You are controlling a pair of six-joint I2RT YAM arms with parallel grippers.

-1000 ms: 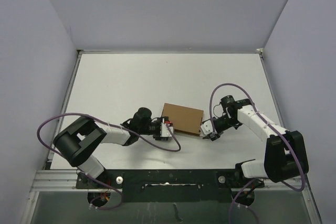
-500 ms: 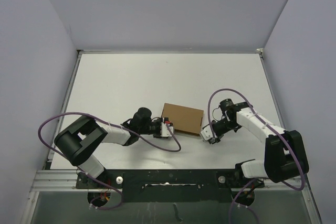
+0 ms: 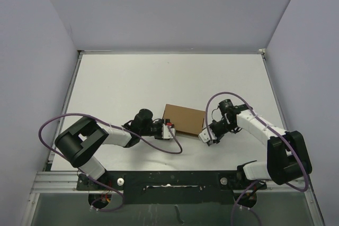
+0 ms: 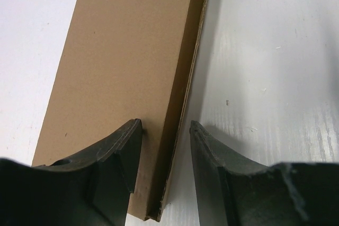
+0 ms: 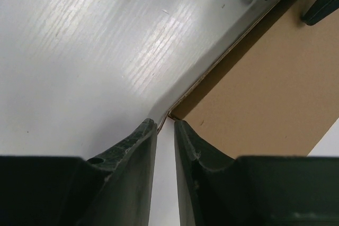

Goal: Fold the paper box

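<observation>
- Shifted since a second ago: right gripper (image 3: pixel 205 137), nearer to the right near corner of the paper box (image 3: pixel 184 118); no visible change at the left arm (image 3: pixel 114 136) or the box.
- White table (image 3: pixel 132 83) under everything, pale walls on three sides.
- Left arm stretched low from the left base towards the middle; right arm (image 3: pixel 259 125) bent in from the right base; a purple cable (image 3: pixel 58 123) looped along each.
- Paper box: plain brown, closed flat, lying on the table at centre, between the two grippers, slightly skewed to the table edge.
- Left gripper (image 3: pixel 170 129) at the box's left near corner.
- In the left wrist view: left gripper (image 4: pixel 165 130) apart, straddling the box (image 4: pixel 122 67) at its near end; one finger (image 4: pixel 124 152) over the brown top face, the other (image 4: pixel 214 154) on the table side, with a sliver of table between it and the box's side edge.
- In the right wrist view: right gripper (image 5: pixel 165 123) almost together, only a thin slit, nothing seen between the fingers (image 5: pixel 143 146); tips right at the corner of the box (image 5: pixel 265 93).
- A thin cardboard edge runs along the box's side there, just off the table.
</observation>
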